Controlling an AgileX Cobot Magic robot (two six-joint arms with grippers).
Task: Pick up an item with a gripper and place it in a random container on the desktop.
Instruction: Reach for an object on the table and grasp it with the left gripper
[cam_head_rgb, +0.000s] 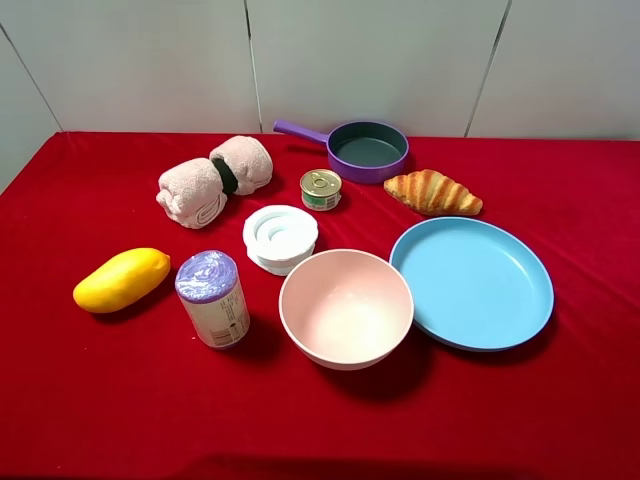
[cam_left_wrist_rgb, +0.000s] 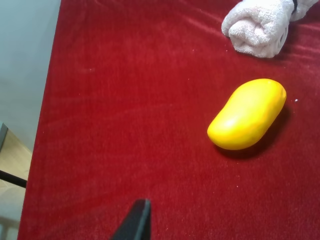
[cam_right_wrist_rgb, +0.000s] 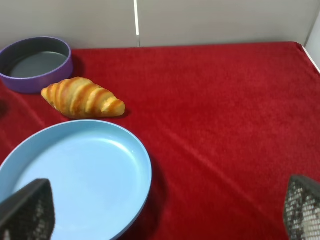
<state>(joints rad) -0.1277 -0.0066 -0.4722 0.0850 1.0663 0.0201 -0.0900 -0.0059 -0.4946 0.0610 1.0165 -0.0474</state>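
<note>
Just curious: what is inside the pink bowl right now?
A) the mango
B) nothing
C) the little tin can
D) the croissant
B: the pink bowl shows only its bare inside, while the mango, croissant and tin can all sit on the red cloth.

The cup's (cam_head_rgb: 212, 298) side label and the small can's (cam_head_rgb: 321, 189) label carry print too small to read.

Matt, velvety red cloth (cam_head_rgb: 90, 420) is being shown throughout. Near the right claw (cam_right_wrist_rgb: 164, 212), a smooth, satin plastic plate (cam_right_wrist_rgb: 75, 175) and a glazed, flaky croissant (cam_right_wrist_rgb: 82, 97) are being seen.
</note>
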